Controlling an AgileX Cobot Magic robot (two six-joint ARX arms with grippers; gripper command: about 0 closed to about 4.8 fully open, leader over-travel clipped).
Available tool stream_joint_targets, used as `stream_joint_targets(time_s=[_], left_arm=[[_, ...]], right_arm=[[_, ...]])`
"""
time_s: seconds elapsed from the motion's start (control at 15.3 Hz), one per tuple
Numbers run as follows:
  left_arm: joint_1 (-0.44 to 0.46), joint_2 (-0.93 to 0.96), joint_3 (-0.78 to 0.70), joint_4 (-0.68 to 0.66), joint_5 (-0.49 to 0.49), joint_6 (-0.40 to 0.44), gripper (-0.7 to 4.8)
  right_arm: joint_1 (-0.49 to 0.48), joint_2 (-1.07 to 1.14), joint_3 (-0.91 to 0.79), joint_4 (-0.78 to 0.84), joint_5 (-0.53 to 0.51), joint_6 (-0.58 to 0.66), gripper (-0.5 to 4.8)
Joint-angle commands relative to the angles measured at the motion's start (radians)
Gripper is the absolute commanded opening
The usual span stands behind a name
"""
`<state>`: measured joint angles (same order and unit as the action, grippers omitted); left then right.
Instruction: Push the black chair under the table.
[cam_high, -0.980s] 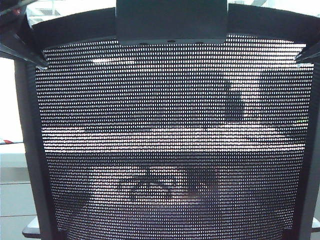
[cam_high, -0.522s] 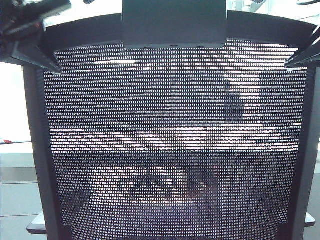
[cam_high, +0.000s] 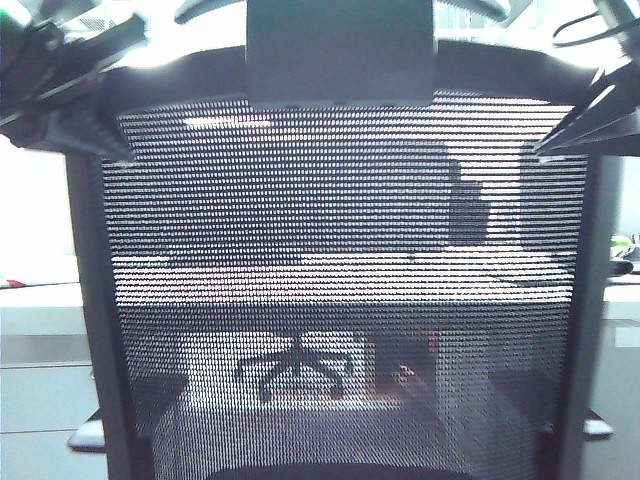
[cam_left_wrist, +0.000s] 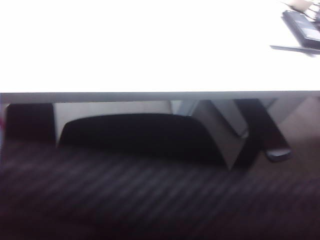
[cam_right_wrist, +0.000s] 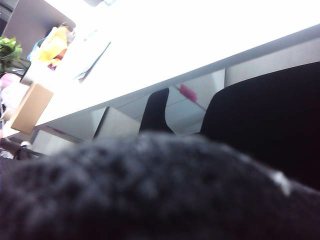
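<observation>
— Filling almost the whole exterior view: the black chair (cam_high: 340, 300), mesh back toward the camera, headrest bracket (cam_high: 340, 55) at top centre. Both short armrests show low at its sides.

— And the table (cam_high: 40, 300)?

— Beyond the chair. Its white top runs as a pale band behind the mesh and pokes out on either side of the frame. Left wrist view shows the white top (cam_left_wrist: 150, 45) overexposed, thin front edge running across, with the chair's seat (cam_left_wrist: 135, 135) lying below and just under that edge. Right wrist view has the same edge on a slant, the chair's dark bulk below it.

— Grippers?

— Left gripper (cam_high: 75, 85) sits at the upper left corner of the chair back, against the frame. Right gripper (cam_high: 590, 120) at the upper right corner, likewise on the frame. Both blurred dark shapes; cannot tell whether the fingers are spread or closed. Neither wrist view shows its own fingers.

— Anything else?

— Another chair's star base (cam_high: 295, 370) faint through the mesh, under the table. A cardboard box (cam_right_wrist: 30, 107) on the table top, near its far end.
</observation>
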<state>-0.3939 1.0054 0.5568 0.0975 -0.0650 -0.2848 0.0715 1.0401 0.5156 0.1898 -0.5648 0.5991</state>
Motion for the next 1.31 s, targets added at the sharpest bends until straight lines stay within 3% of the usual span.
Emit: stream_joint_targets(time_s=[0.07, 0.52, 0.85, 1.31], left_arm=[[0.093, 0.004, 0.005, 0.105, -0.033, 0.002, -0.06], [0.123, 0.235, 0.020, 0.339, 0.024, -0.011, -0.06], [0.166, 0.349, 0.136, 0.375, 0.044, 0.035, -0.06], [0.172, 0.414, 0.156, 0.445, 0.043, 0.042, -0.06]], right_arm=[[-0.012, 0.079, 0.063, 0.141, 0.095, -0.029, -0.05], [-0.012, 0.238, 0.148, 0.242, 0.095, -0.032, -0.05], [-0.011, 0.327, 0.209, 0.292, 0.097, -0.051, -0.05], [-0.011, 0.433, 0.299, 0.332, 0.118, -0.051, -0.05]])
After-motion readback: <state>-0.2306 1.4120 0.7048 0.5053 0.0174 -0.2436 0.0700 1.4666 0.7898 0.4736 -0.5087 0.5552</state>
